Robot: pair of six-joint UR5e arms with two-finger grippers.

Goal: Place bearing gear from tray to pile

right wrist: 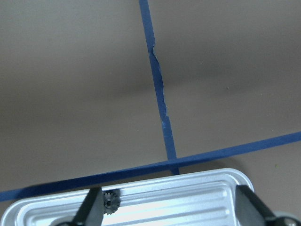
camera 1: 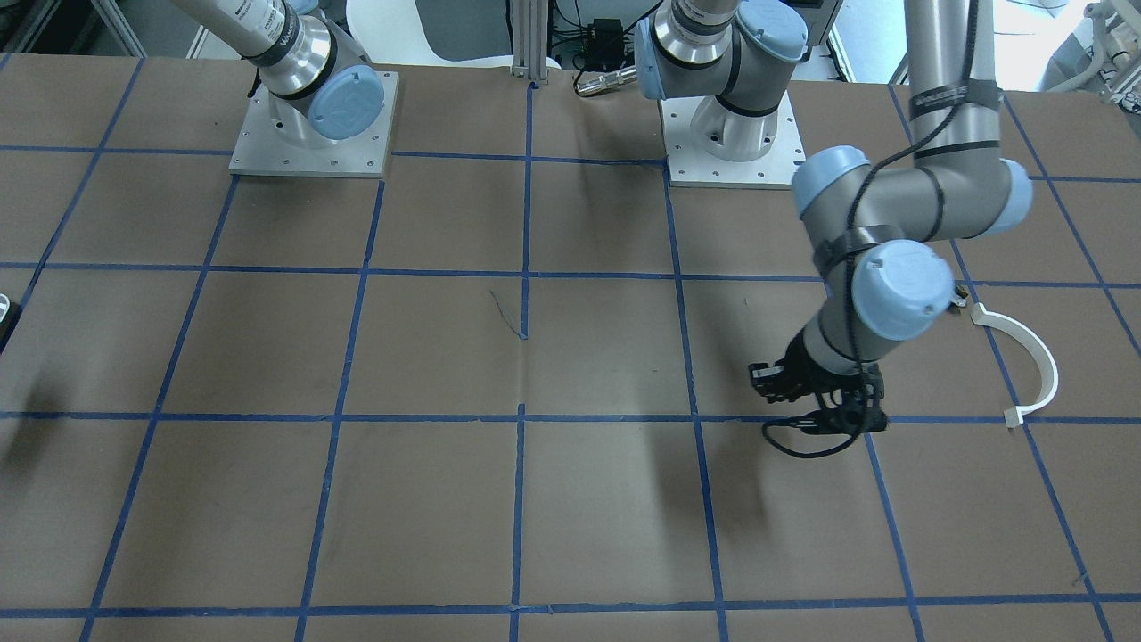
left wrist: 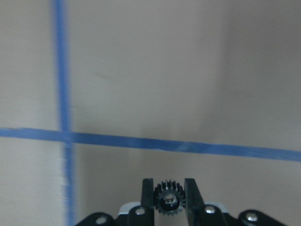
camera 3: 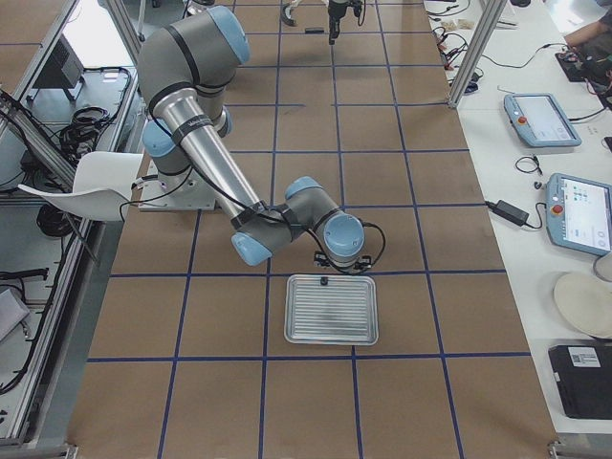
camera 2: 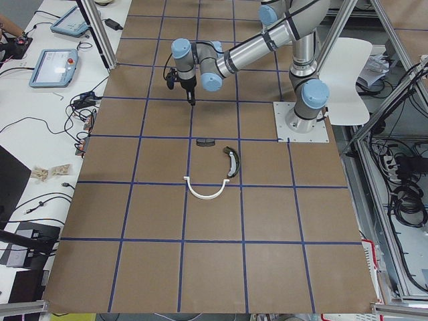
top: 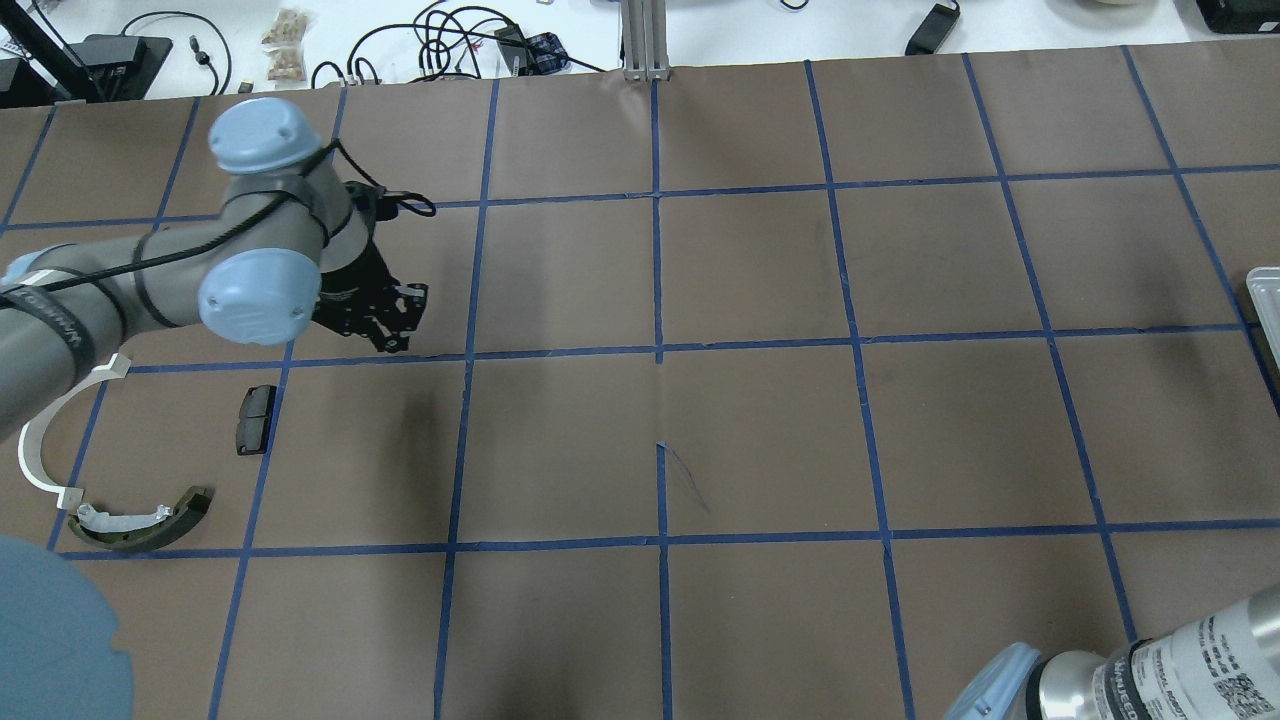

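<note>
Clamping a small dark toothed gear [left wrist: 169, 201]: left end effector [left wrist: 169, 181].
Wrist view alone shows the gear.

The brown paper-covered table [top: 760, 430] is ruled into squares by blue tape lines [top: 657, 300]. On it show a thin white curved plastic arc [top: 27, 455], an olive-green curved shoe [top: 175, 515] (a pale strip runs along its inner edge) and a small black rectangular pad [top: 255, 419]. The dark grey toothed metal gear [left wrist: 169, 201] has a shiny silver centre, and the ribbed metal tray [right wrist: 188, 197] is silver, with a second dark gear [right wrist: 111, 202] on it.
</note>
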